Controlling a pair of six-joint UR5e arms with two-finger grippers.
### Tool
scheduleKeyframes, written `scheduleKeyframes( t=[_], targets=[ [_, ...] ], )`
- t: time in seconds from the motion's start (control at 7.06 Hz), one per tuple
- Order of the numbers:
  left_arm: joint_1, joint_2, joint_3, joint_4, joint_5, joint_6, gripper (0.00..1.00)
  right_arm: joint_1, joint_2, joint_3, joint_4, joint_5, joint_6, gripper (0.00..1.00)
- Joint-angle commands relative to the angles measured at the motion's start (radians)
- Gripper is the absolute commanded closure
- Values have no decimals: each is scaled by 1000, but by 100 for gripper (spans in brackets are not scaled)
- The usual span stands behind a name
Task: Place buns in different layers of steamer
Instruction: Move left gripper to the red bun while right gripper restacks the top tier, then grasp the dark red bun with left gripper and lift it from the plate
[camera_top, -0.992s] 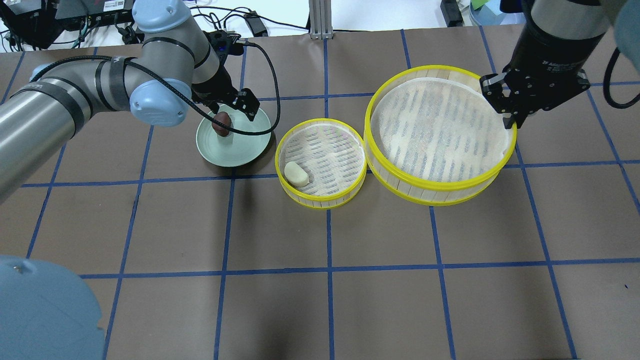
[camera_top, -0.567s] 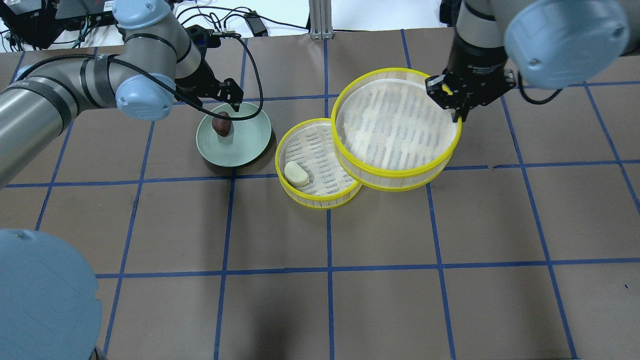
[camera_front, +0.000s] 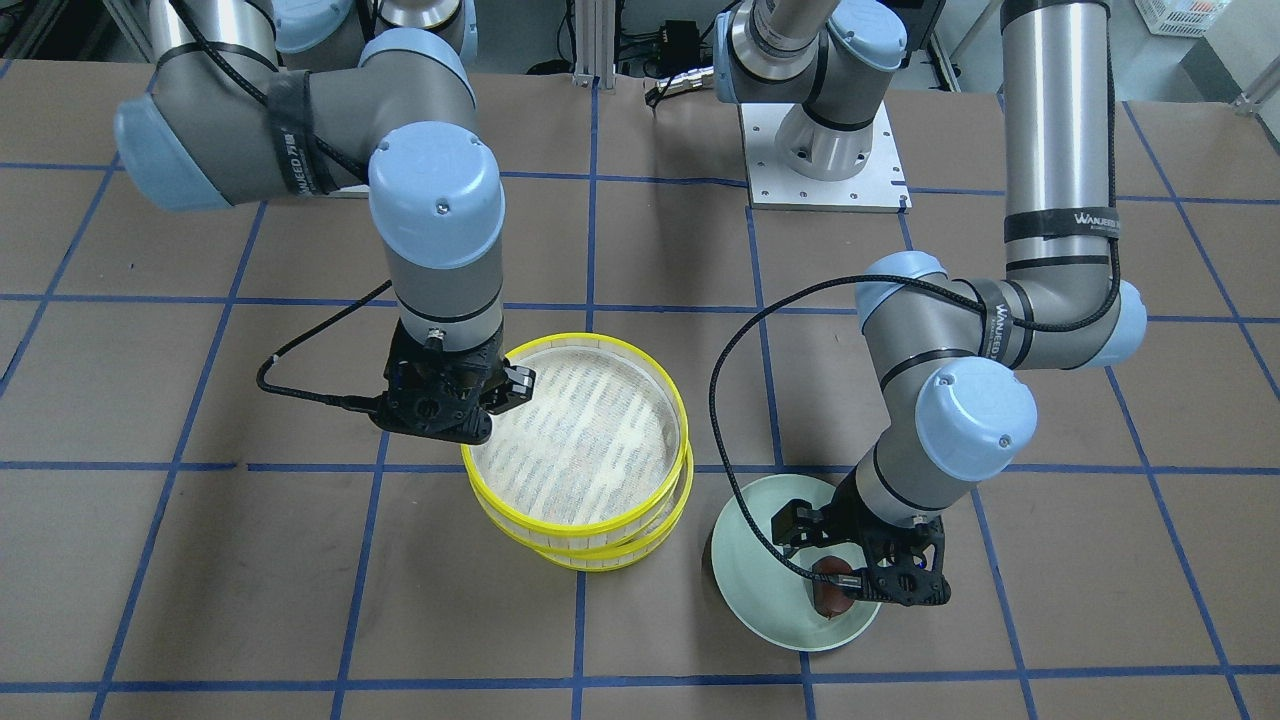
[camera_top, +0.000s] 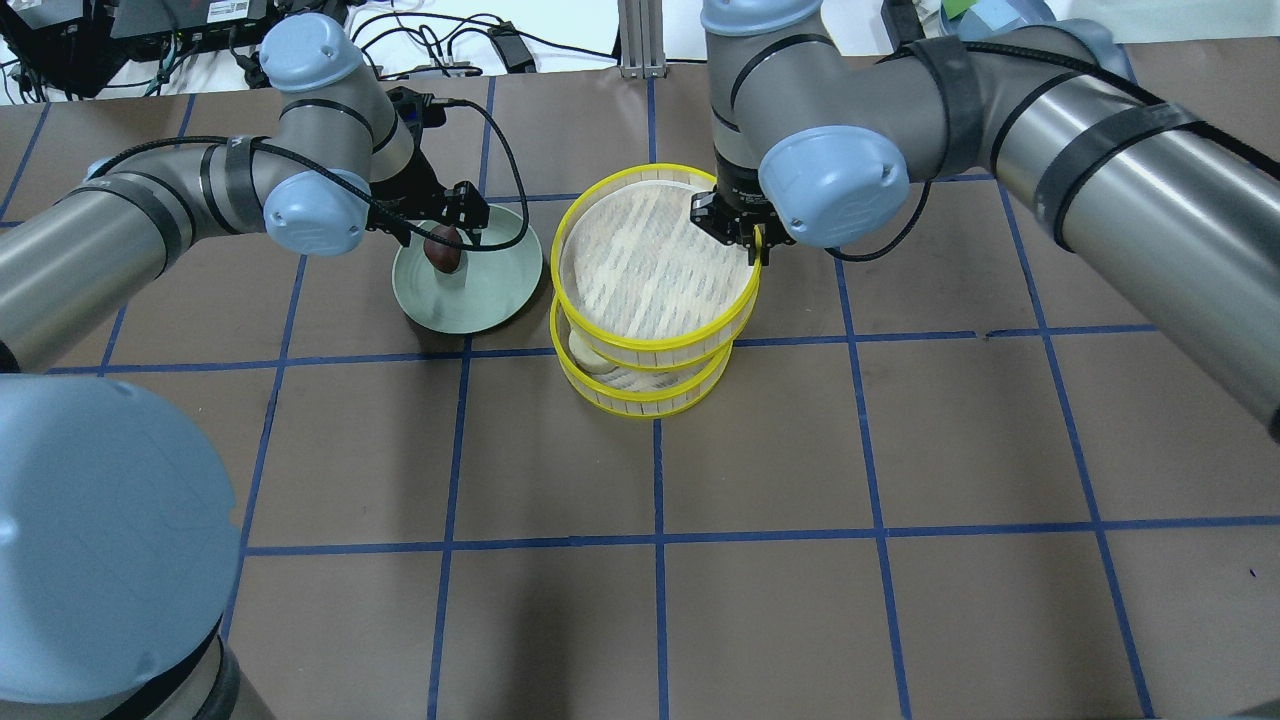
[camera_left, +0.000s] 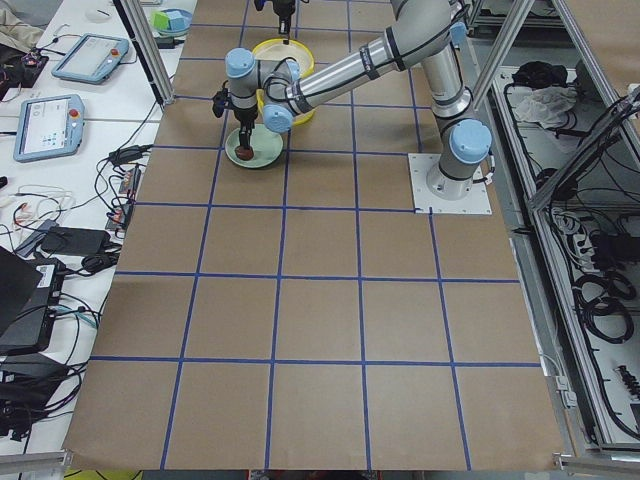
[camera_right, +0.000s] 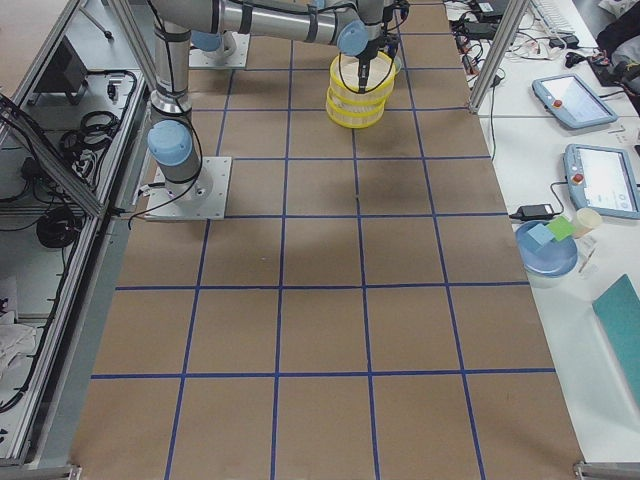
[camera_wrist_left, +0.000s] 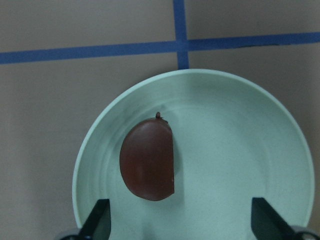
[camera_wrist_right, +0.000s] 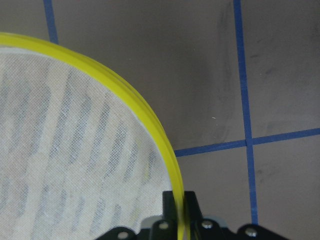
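One upper layer (camera_top: 640, 260) clamped in right tool (camera_top: 755, 250); left tool (camera_wrist_left: 181, 216) apart over brown bun (camera_wrist_left: 147, 165).

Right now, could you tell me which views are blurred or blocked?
Overhead exterior: a blue joint cap blocks the lower-left corner. Right wrist-mounted: the yellow tray rim blurs near the right pincer. Left wrist-mounted: the brown bun is fairly sharp.

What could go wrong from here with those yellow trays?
The right gripper pinches the upper tray at one rim spot only, so it might tilt or slip. It looks off-centre over the lower tray, and could seat crooked on the white bun near that edge.
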Motion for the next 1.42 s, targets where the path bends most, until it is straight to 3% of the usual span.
scheduleKeyframes(
  t=[0.0,0.28,0.43,0.57,0.71,0.85,1.28],
  targets=[
    [0,-40,-1,69,28,8,0,12,28,0,-5,1,9,100],
    [1,-56,1,81,27,46,2,32,43,0,-9,-1,12,100],
    [1,-62,4,89,28,52,9,32,43,7,-9,-1,12,100],
    [1,-69,4,89,27,52,25,32,45,10,-8,-1,12,100],
    [1,-71,2,88,30,54,77,32,45,11,-8,1,12,100],
    [0,-71,-1,88,30,54,100,32,49,11,-8,-1,12,100],
    [7,-21,7,83,27,60,100,32,57,11,-15,-2,5,100]
  ],
)
